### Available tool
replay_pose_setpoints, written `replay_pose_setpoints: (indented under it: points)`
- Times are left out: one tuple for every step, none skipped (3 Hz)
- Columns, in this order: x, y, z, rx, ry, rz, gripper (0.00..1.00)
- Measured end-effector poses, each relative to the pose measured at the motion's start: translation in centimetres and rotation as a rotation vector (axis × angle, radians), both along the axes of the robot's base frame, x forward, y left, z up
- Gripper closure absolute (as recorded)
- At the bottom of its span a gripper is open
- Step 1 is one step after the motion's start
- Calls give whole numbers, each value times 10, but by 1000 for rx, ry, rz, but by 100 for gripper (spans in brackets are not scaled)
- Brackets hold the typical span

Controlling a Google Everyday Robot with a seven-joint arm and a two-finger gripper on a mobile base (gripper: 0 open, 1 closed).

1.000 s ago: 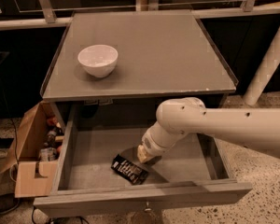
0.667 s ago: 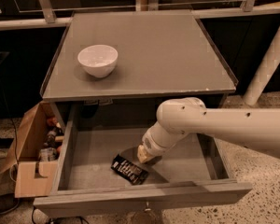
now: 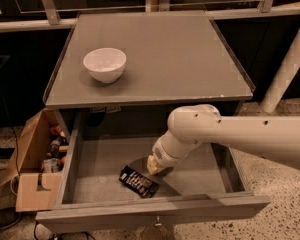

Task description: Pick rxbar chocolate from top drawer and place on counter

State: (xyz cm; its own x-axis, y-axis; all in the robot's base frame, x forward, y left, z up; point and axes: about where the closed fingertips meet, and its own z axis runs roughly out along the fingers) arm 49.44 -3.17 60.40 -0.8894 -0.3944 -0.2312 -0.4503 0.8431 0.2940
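Hovering low inside the top drawer [image 3: 97, 176], at the end of the cream arm [image 3: 240, 134]: claw [image 3: 155, 168], just beside the far edge of the rxbar chocolate [image 3: 138, 182]. Slightly spread and still opening, though cannot tell whether touching the bar at all. Held against a second ago: no shift in claw beyond the opening, no shift in bar. Reads as opening for the grasp, so probably nothing lifted yet and the whole carry up to the tabletop [image 3: 180, 59] left to do. Bar itself: flat on the grey drawer floor, near the front panel, a little left of middle. Long axis on a diagonal, one short end toward back-left, the other toward front-right. Suggests closing across the narrow width. Further out: white bowl [image 3: 104, 64] on the tabletop's left half, cardboard box [image 3: 32, 189] beside the drawer's left wall.
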Motion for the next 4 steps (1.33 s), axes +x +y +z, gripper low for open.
replay_pose_setpoints:
  points:
    - [0, 0, 0, 0, 0, 0, 58]
    - [0, 0, 0, 0, 0, 0, 34]
    - [0, 0, 0, 0, 0, 0, 12]
    - [0, 0, 0, 0, 0, 0, 0]
